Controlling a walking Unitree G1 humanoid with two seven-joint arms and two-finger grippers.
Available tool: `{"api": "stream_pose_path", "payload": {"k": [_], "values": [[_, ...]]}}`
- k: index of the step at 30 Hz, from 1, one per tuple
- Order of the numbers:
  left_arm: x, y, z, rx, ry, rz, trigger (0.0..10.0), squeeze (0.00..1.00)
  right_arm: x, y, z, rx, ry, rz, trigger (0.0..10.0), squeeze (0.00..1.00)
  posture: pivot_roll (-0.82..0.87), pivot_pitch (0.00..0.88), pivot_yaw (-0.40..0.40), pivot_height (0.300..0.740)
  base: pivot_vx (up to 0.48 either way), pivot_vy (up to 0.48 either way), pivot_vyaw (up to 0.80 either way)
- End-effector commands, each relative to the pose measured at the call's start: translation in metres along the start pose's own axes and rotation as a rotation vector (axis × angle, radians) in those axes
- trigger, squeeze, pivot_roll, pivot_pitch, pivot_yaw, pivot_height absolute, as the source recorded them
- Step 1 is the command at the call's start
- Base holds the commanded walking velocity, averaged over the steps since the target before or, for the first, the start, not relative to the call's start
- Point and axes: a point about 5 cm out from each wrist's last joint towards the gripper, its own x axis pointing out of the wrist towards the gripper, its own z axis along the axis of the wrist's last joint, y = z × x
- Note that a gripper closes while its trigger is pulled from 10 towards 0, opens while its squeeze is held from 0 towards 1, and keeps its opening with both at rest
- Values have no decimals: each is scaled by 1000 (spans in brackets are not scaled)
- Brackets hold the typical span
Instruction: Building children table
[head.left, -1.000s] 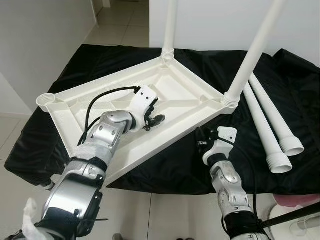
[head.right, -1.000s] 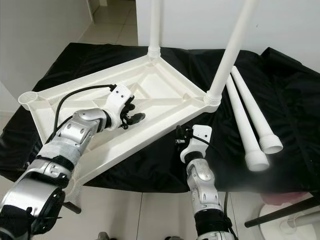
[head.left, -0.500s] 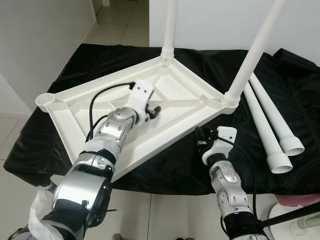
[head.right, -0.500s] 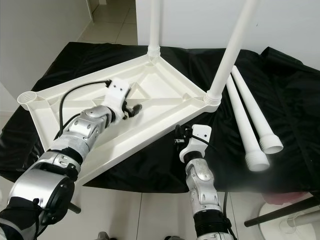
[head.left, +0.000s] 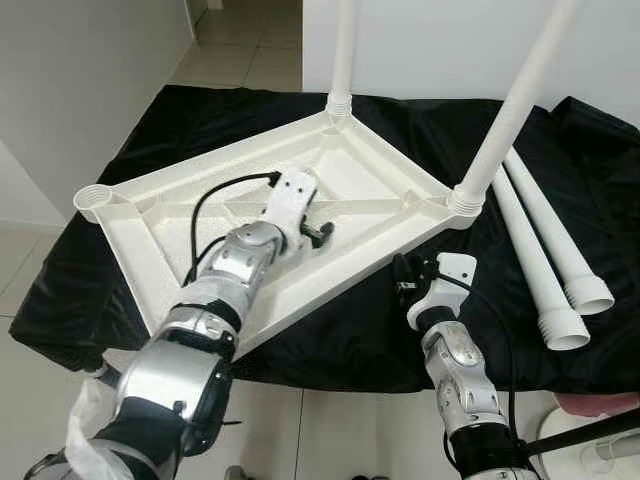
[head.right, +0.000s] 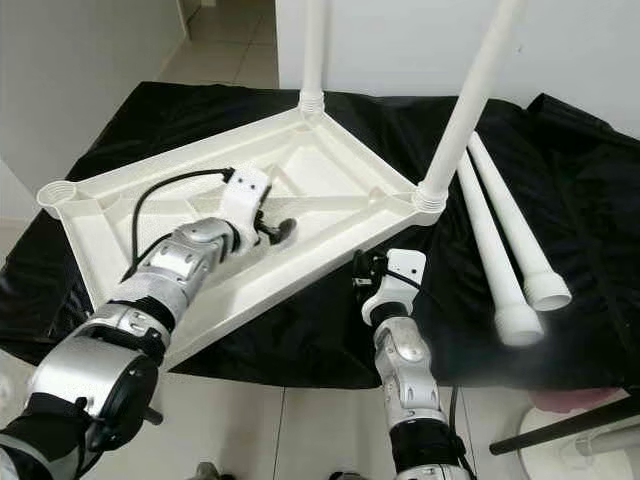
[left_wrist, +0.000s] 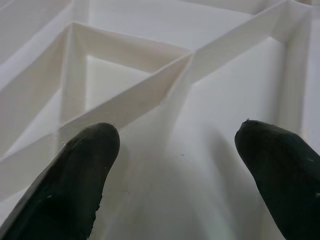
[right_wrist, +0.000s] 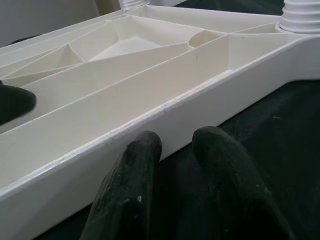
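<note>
Plastic is what the little white table top (head.left: 200, 215) looks like, hard and smooth and a bit shiny. It lies upside down on a black cloth (head.left: 330, 340) that covers the tabletop, so its underside faces up. Thin walls cross inside it and make triangle shapes. I think those walls keep it stiff, so it should not bend much when pushed. It is probably light too, and it could slide on the soft cloth.

Two long round legs (head.left: 515, 95) stand up in the corner holes on the far side. Two more spare legs (head.left: 545, 255) lie flat on the cloth to the right, just beside each other. They are smooth tubes with ridged rings at the fat end. An empty round corner hole (head.left: 92, 197) sits at the left corner.

The left claw (head.left: 318, 232) is down inside the underside, near the middle. Its two black fingers (left_wrist: 82, 170) are spread wide with nothing between them, over a flat part beside a thin wall. The right claw (head.right: 362, 272) is low by the near edge of the table top, close to the outer wall. Its fingers (right_wrist: 140, 170) are close together and hold nothing.

A good place to hold would be the thick outer rim or a thin wall, since the flat parts look slippery. A spare leg would be best grabbed around its middle.
</note>
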Motion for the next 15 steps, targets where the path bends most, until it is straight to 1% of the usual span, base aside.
{"api": "stream_pose_path", "payload": {"k": [1,3,6,8,9,11,13,15], "values": [[2,-5,-13,-23,49,-20,10000,0,-1,-3,-1,2,12,-13,10000,0,-29,105,21,740,0,0,0],[2,-6,-13,-27,51,-20,10000,0,-1,-3,-1,3,12,-13,10000,0,-29,105,21,740,0,0,0],[4,-4,-17,-63,95,10,10000,0,-1,-2,-1,5,9,-13,10000,0,-30,105,23,740,0,0,0],[5,-3,-18,-105,112,24,10000,0,0,-2,0,6,8,-14,10000,0,-29,105,25,740,0,0,0],[5,-3,-18,-105,112,24,10000,0,0,-2,0,6,8,-14,10000,0,-29,105,25,740,0,0,0],[5,3,-17,-120,125,77,10000,0,0,-2,0,6,8,-16,10000,0,-29,106,27,740,0,0,0],[4,5,-17,-120,129,98,10000,0,0,-2,0,6,8,-17,10000,0,-29,106,27,740,0,0,0],[3,11,-16,-145,132,139,10000,0,0,-1,0,8,8,-18,10000,0,-31,107,31,740,0,0,0]]}}
